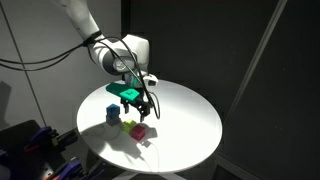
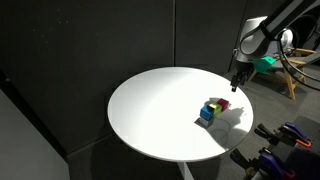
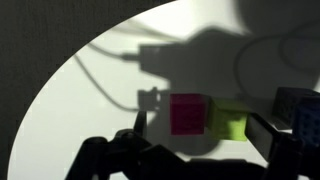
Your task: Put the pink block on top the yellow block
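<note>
The pink block (image 3: 187, 113) sits on the round white table (image 3: 90, 100), touching the yellow block (image 3: 230, 122) beside it. Both also show in both exterior views: pink (image 1: 140, 131) (image 2: 224, 104), yellow (image 1: 129, 125) (image 2: 214, 103). My gripper (image 3: 203, 140) is open and empty. It hangs above the blocks, with its fingers straddling the pink and yellow pair in the wrist view. In the exterior views the gripper (image 1: 141, 106) (image 2: 237, 80) is clearly off the table surface (image 1: 190, 120) (image 2: 150, 110).
A blue cube (image 1: 112, 114) (image 2: 207, 113) (image 3: 291, 103) stands next to the yellow block on its far side from the pink one. Dark curtains surround the table. Cables hang from the arm. Clutter lies below the table edge (image 1: 30, 140).
</note>
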`<move>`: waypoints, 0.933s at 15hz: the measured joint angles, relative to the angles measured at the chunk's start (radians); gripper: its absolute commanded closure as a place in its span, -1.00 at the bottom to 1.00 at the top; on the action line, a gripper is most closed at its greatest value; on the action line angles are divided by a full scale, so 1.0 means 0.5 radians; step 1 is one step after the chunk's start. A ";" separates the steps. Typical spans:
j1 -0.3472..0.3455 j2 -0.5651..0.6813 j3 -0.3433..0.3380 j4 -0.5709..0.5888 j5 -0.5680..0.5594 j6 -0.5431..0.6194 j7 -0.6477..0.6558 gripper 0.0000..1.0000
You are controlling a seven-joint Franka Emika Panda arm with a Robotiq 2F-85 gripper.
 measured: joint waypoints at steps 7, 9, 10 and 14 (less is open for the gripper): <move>-0.056 0.227 0.046 0.147 0.000 0.001 0.000 -1.00; -0.067 0.278 0.061 0.186 0.000 0.001 0.001 -1.00; -0.068 0.300 0.065 0.204 0.000 0.003 0.002 -1.00; -0.068 0.374 0.078 0.246 0.000 0.049 0.009 -1.00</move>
